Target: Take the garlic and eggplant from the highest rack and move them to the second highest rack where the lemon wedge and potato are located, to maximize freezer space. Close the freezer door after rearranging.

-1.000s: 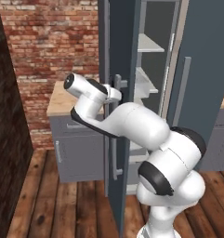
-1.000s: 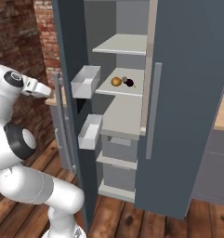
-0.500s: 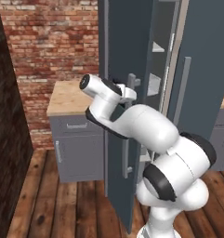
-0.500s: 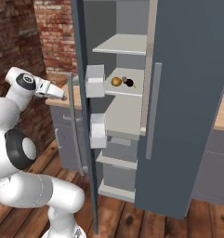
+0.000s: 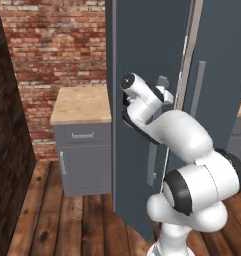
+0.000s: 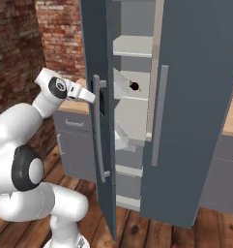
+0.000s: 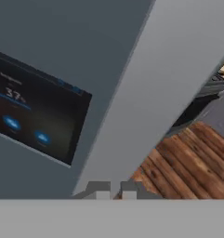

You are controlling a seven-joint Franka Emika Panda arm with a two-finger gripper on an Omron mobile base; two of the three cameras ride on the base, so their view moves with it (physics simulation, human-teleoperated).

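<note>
Slate-grey freezer door point(image 6: 101, 121) has swung well toward shut over the last second: a moment ago it stood wide with its white inner bins facing the room, and now it hangs only partly ajar, with just a narrow slice of the freezer point(image 6: 200, 97) interior left in sight in the right base view. My arm has followed it round, pushing on its outer face. I take that to mean the rearranging is behind me and I am on the closing step (not finished, since a gap remains).

My tool point(image 7: 115, 189) has drawn its tips nearly together with nothing between them, pressed up near the door's long grey handle point(image 7: 155, 93), with the dark control panel point(image 7: 36, 116) at about ten o'clock in the hand view. In the right base view the tool point(image 6: 91, 97) sits against the door at handle height.

Through the gap, at about two o'clock from the tool, I see the dark eggplant point(image 6: 134, 86) on the second highest rack point(image 6: 132, 94). The garlic, potato and lemon wedge I cannot make out.
</note>
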